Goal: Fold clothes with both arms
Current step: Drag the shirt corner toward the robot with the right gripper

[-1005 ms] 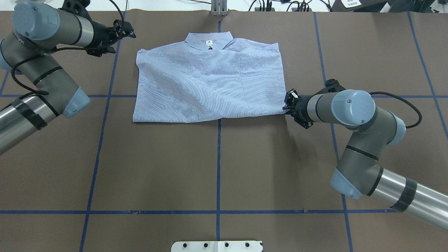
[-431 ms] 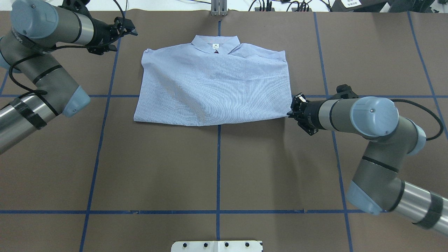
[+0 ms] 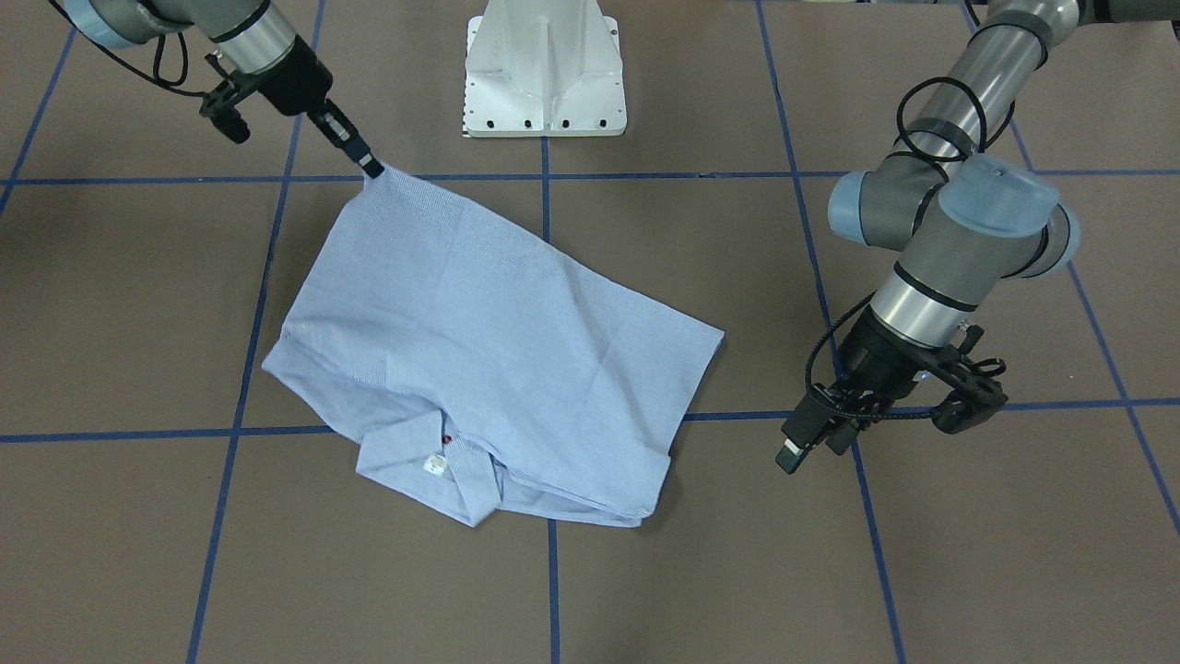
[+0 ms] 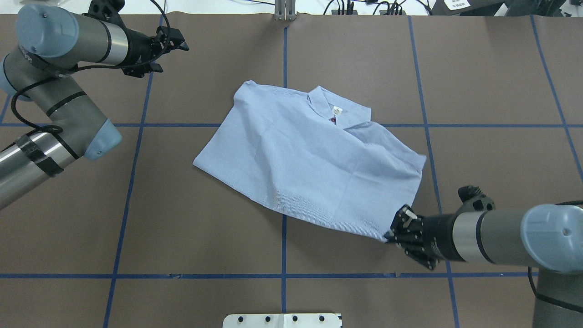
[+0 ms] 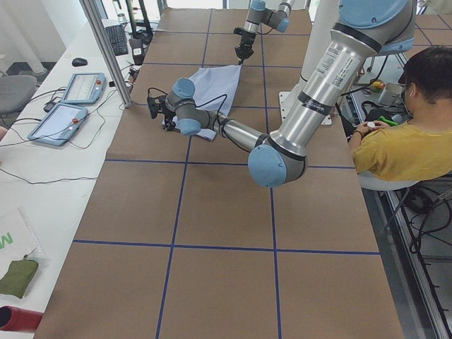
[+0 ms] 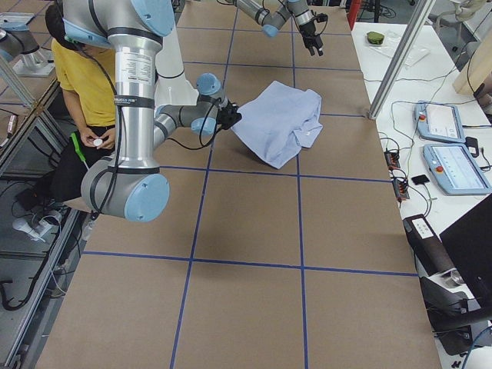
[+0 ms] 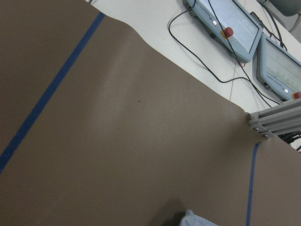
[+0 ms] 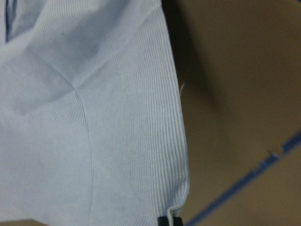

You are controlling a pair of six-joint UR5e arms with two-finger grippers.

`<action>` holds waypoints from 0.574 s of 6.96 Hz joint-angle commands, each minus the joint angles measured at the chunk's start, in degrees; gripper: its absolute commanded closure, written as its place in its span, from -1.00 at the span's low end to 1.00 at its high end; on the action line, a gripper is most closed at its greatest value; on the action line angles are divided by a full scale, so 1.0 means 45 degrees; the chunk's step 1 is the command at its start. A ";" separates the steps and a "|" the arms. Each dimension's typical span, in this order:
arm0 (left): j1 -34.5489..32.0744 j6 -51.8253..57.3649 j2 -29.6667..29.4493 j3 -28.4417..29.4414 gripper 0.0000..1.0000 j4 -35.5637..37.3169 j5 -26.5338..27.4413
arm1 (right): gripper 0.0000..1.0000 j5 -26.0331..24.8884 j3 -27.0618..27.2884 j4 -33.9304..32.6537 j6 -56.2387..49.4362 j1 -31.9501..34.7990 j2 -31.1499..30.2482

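R pincer point(image 4: 391, 236) clamped on the near-right hem corner of the light-blue fine-striped folded button-up shirt point(image 4: 309, 159). L pincer point(image 4: 178, 42) has jaws apart, empty, well off the shirt's far-left. Shirt lies skewed, mid brown paper-covered surface w/ blue tape grid point(image 4: 182, 218), white-labelled collar point(image 4: 350, 115) away from robot. Est. handling: light, limp, slides easily on paper. One-corner pull likely skews it, so grab hem corners or shoulders w/ both arms. Hidden: sleeves, pocket and most buttons not visible. R fingertips cut off in wrist view.
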 commanded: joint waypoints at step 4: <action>0.1423 -0.1349 0.1832 -0.2341 -0.98 0.0089 -0.1188 | -1.00 0.3651 0.0927 0.0110 0.0232 0.0776 -0.0405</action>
